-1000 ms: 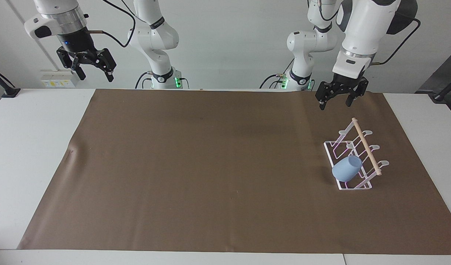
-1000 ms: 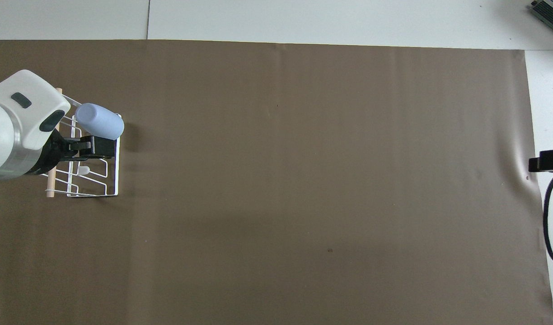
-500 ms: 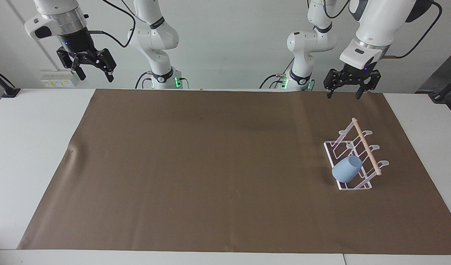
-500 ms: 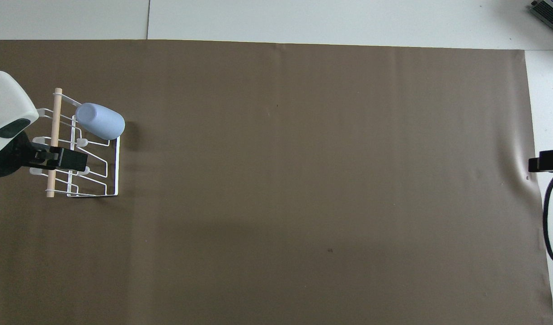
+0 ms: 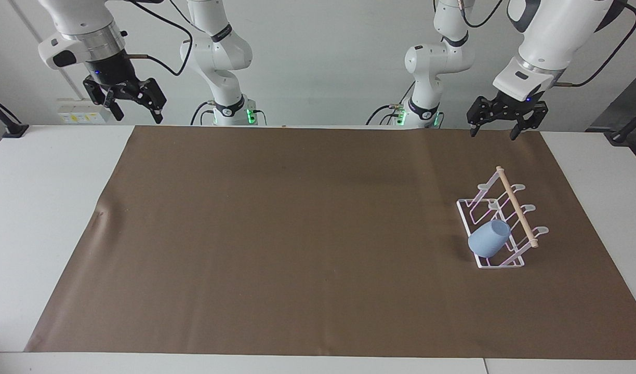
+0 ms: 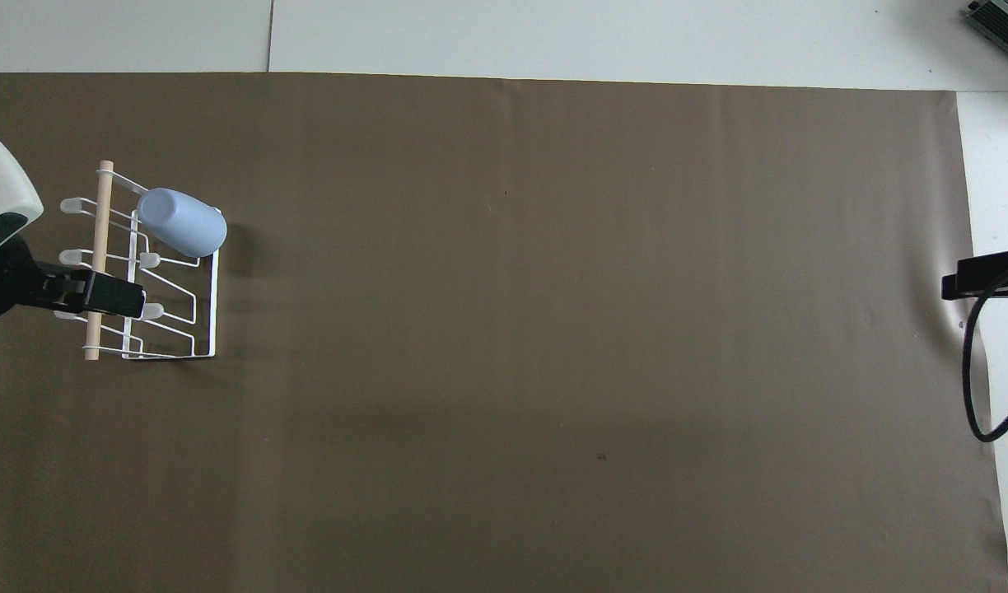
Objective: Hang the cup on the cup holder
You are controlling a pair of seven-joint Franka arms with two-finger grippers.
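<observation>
The left gripper (image 5: 501, 130) has lifted up and away from the white wire cup holder with a wooden stick (image 5: 500, 221), wide open and empty. So the job looks done. The small light-blue cup (image 5: 488, 238) sits tipped on the holder's end farthest from the robots. The right gripper (image 5: 132, 103) waits, open.

Pale blue cup (image 5: 488, 238) (plain, no pattern), white wire rack (image 5: 497, 218) with light wood rod, brown mat (image 5: 297, 234).

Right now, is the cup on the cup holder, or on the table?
On the cup holder: the cup rests tilted over a wire loop, base outward, with no gripper touching it.
</observation>
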